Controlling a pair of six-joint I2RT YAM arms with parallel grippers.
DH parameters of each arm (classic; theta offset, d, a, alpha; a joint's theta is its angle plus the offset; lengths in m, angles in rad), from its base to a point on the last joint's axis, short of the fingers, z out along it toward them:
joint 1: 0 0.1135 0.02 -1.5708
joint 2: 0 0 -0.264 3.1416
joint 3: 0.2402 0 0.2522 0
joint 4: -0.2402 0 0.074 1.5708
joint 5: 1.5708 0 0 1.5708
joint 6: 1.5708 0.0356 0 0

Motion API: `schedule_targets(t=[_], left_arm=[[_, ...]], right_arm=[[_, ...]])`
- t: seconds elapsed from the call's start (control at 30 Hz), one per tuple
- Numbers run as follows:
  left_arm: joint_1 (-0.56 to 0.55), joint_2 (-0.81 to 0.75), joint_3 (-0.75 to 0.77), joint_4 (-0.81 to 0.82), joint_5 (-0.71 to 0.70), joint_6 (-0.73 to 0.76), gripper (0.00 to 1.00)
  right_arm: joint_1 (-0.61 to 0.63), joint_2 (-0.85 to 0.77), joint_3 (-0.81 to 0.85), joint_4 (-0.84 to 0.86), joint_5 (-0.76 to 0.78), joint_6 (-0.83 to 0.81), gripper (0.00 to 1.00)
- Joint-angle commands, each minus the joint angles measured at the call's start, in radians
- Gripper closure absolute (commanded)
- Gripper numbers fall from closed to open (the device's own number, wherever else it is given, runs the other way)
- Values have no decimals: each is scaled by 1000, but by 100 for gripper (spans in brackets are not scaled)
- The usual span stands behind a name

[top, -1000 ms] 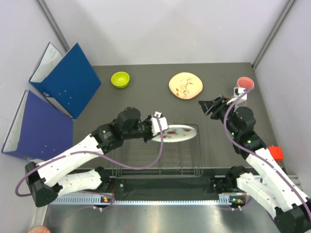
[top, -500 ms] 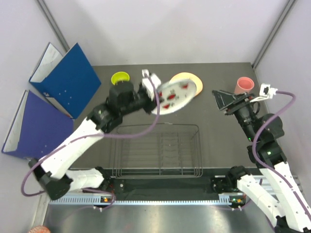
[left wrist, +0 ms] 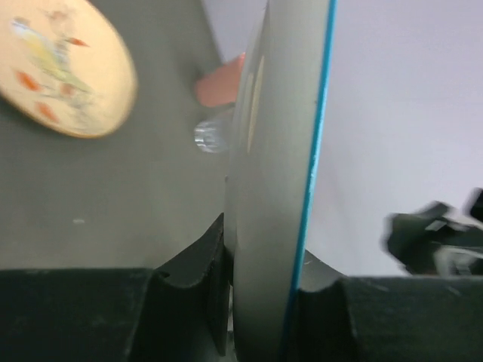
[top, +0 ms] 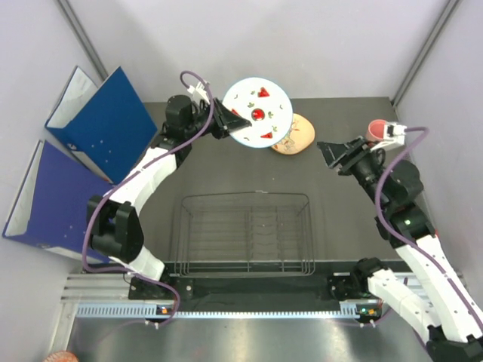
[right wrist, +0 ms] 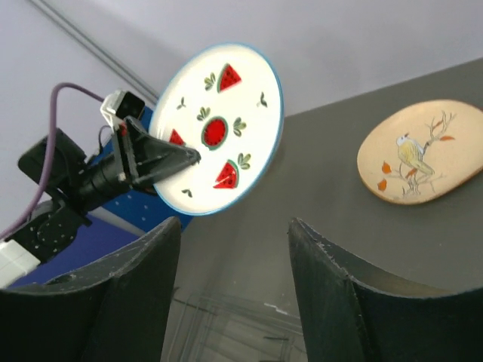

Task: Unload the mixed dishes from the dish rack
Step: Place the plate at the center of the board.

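Over at the left edge of the desk (top: 332, 226) two blue binders (top: 106, 124) are standing open, propped against the wall. Just beside them the left arm (top: 151, 162) is stretching towards the far wall. The left hand (top: 224, 121) is pinching the rim of the white plate (top: 258, 111) and holding it up in the air, well clear of the desk; the plate is tilting so that its face with the red watermelon marks is turning towards the right arm. In the left wrist view the plate (left wrist: 279, 151) is showing edge-on, with its blue rim line, and the two black fingers (left wrist: 198, 260) are pressing on either side of it.

Below and just right of the raised plate, the tan plate (top: 300, 140) is lying flat near the far edge of the desk, partly hidden behind the white one; a bird on a branch is showing on it (right wrist: 419, 151). Nearer to me, in the middle of the desk, the dish rack (top: 241, 195) is sitting square.

Further right the right hand (top: 336, 157) is hovering above the desk with its fingers spread and nothing between them, pointing at the raised plate (right wrist: 219, 128). Behind it the pink cup (top: 377, 130) is standing at the far right; a glass tumbler (left wrist: 211, 137) is sitting beside it, blurred.
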Motion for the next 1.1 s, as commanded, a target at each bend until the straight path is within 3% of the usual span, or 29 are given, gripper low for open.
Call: schedule_targets(t=[0.0, 0.2, 0.6, 1.07], left_arm=[[-9, -27, -35, 528, 162, -356, 100], [-18, -53, -78, 499, 159, -328, 100], [-35, -66, -144, 488, 162, -291, 100], [-107, -118, -181, 451, 136, -242, 100]], right_arm=[[10, 81, 45, 9, -75, -16, 39], [11, 180, 37, 106, -135, 16, 34], [10, 278, 86, 227, -146, 63, 33], [28, 582, 247, 296, -240, 66, 37]])
